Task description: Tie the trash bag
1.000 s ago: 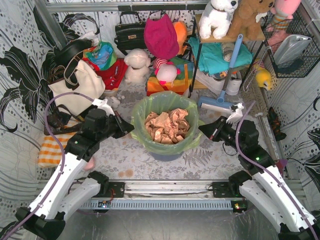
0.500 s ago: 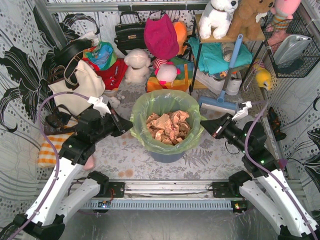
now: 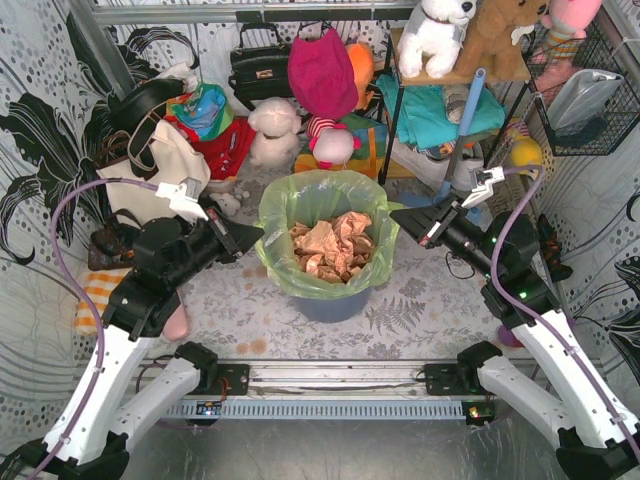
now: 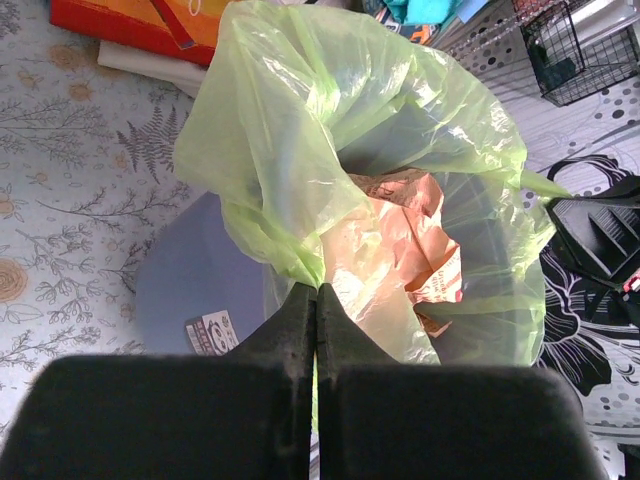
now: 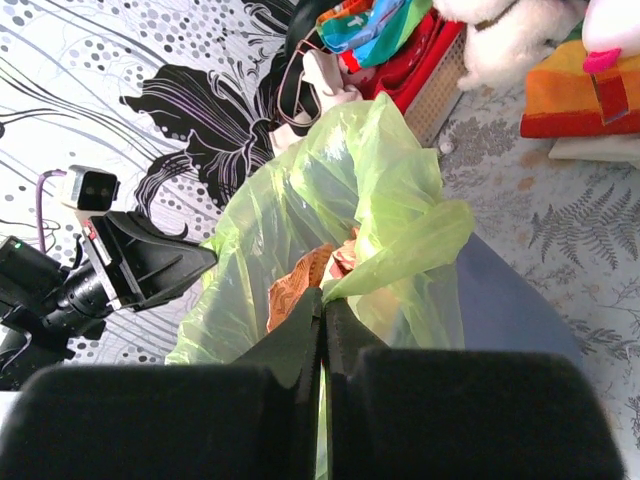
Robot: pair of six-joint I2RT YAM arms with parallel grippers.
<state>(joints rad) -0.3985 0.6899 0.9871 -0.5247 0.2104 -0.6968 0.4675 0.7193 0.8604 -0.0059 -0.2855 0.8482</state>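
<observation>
1. The bench [image 3: 420,300], under a grey fern-print cloth, is carrying everything. Handbags [image 3: 262,65] and plush toys [image 3: 437,35] are crowding its far edge.
2. The left arm [image 3: 110,370] and right arm [image 3: 560,360] are rising from the near edge and angling inward, one toward each side of the bin.
3. The blue-grey bin [image 3: 330,303] [image 4: 190,290] [image 5: 500,300] is standing upright at mid-bench, between the two arms.
4. The bag [image 3: 290,215] [image 4: 300,120] [image 5: 340,190] is sitting in the bin as its liner. Its light-green rim is standing above the bin's edge, with the mouth gaping upward. On the left and on the right, the rim is being drawn out to a point.
5. Crumpled tan paper [image 3: 330,245] [image 4: 400,250] [image 5: 300,280] is lying inside the bag and showing through the film.
6. The left claw [image 3: 255,233] [image 4: 316,290] is pinching the bag's left rim. Its fingers are pressing together on a thin fold of green film, just above the bin's wall.
7. The right claw [image 3: 395,213] [image 5: 322,300] is pinching the opposite rim the same way, with a green fold running into its closed tips. Each claw is showing in the other's wrist view, across the open mouth.
</observation>
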